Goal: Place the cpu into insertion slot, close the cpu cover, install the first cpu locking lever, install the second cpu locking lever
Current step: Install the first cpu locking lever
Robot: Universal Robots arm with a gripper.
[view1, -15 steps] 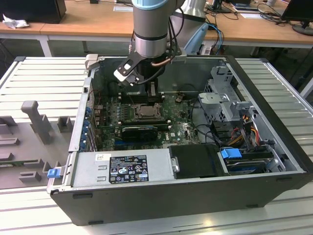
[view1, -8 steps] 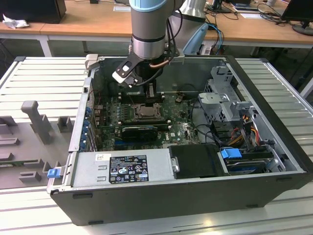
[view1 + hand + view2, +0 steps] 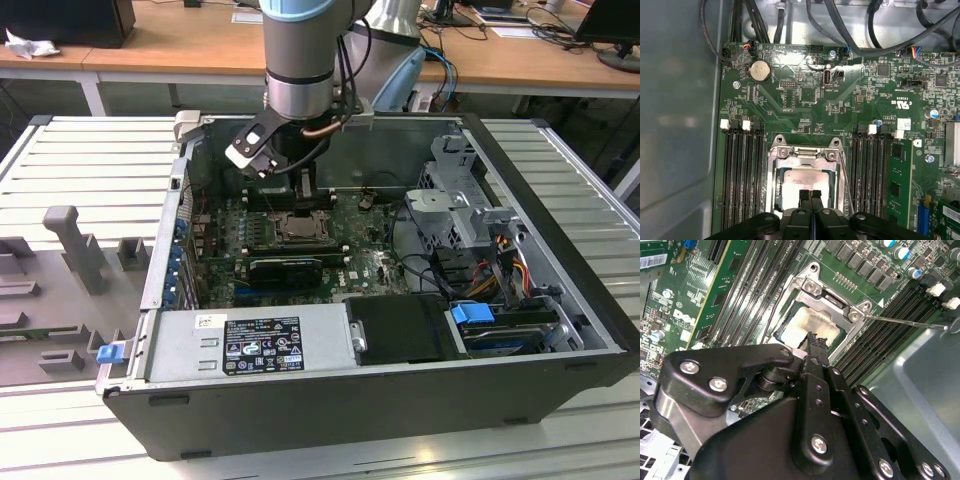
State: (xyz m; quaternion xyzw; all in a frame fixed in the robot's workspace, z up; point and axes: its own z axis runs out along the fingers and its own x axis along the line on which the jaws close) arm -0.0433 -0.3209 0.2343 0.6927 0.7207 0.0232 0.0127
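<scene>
Gripper (image 3: 810, 194) fingers closed together, empty, above the cpu (image 3: 795, 182); computer case (image 3: 400, 400) on slatted table (image 3: 90, 160), wooden desks (image 3: 180, 45) at twelve o'clock.

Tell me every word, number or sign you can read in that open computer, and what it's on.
Big label on the silver power box: too small to read.
Small white sticker beside it: too small.
White markings on the green circuit board: mostly blurred, but the DELL logo is readable.
White strip label in the second wrist view: unreadable.
Little else can be quoted.
</scene>
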